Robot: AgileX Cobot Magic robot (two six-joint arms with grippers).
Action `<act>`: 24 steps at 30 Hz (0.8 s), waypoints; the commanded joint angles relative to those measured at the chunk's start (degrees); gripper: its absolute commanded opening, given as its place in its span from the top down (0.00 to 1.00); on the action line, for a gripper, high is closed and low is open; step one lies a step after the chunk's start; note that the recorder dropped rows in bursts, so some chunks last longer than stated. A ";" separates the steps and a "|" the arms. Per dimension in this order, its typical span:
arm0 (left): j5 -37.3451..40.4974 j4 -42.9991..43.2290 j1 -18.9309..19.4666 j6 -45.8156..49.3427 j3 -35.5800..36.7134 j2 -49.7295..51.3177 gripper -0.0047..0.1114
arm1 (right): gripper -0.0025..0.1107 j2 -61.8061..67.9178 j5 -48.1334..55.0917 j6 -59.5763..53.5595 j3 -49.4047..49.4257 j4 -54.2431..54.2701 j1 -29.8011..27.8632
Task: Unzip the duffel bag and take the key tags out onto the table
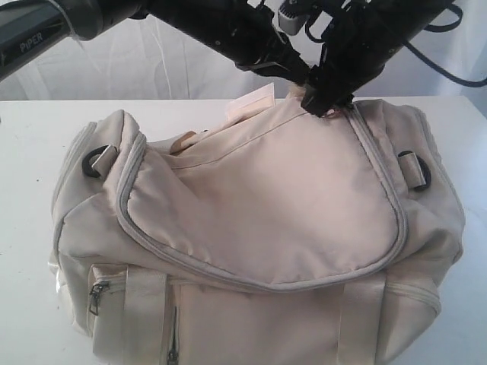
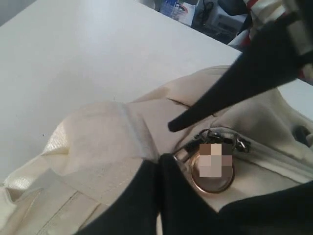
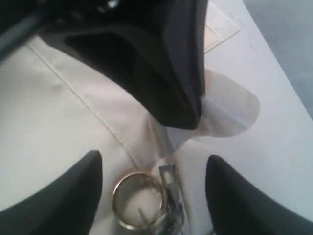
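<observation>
The cream duffel bag [image 1: 259, 198] lies on the white table [image 1: 30, 137] with its grey-piped flap zipped shut. At the far top end of the zip, a gold ring [image 3: 137, 198] hangs on the metal zip pull [image 3: 168, 183]. My right gripper [image 3: 154, 191] is open, its two dark fingers straddling the ring and pull without touching them. My left gripper [image 2: 160, 159] is shut on a pinch of bag fabric just beside the ring [image 2: 212, 171]. In the exterior view both grippers meet there, left gripper [image 1: 300, 76] and right gripper [image 1: 327, 103]. The key tags are hidden.
A pale fabric flap sticks up behind the bag near the grippers. A webbing handle [image 2: 107, 142] lies beside the left fingers. Black strap rings sit at the bag's ends [image 1: 99, 161], [image 1: 417, 171]. Bare tabletop [image 2: 73, 49] stretches behind the bag.
</observation>
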 commanded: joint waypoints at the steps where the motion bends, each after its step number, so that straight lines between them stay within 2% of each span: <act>1: 1.81 -6.05 -0.29 0.35 -0.99 -3.58 0.96 | 0.47 2.00 -1.22 -0.68 -0.44 0.27 -0.26; 5: 1.45 -5.78 -0.29 0.35 -0.99 -3.55 0.96 | 0.50 2.27 0.19 -0.68 -0.23 0.41 -0.15; 12: 1.11 -5.41 -0.29 0.35 -0.99 -3.55 0.96 | 0.64 2.27 3.08 -0.68 -0.23 0.08 -0.15; 17: 0.87 -5.40 -0.29 0.35 -0.99 -3.55 0.96 | 0.63 1.18 4.40 -0.68 -0.23 0.08 -0.15; 18: 0.79 -5.40 -0.29 0.35 -0.99 -3.55 0.96 | 0.61 0.70 4.78 -0.68 -0.23 0.08 -0.15; 19: 0.79 -5.40 -0.29 0.35 -0.99 -3.55 0.96 | 0.54 0.20 5.06 -0.68 -0.23 0.08 -0.15; 21: 0.67 -5.40 -0.29 0.35 -0.99 -3.55 0.96 | 0.49 0.20 4.82 -0.31 -0.23 0.20 -0.15; 24: 0.67 -5.40 -0.29 0.35 -0.99 -3.55 0.96 | 0.53 1.07 3.94 -0.10 -0.23 0.30 -0.15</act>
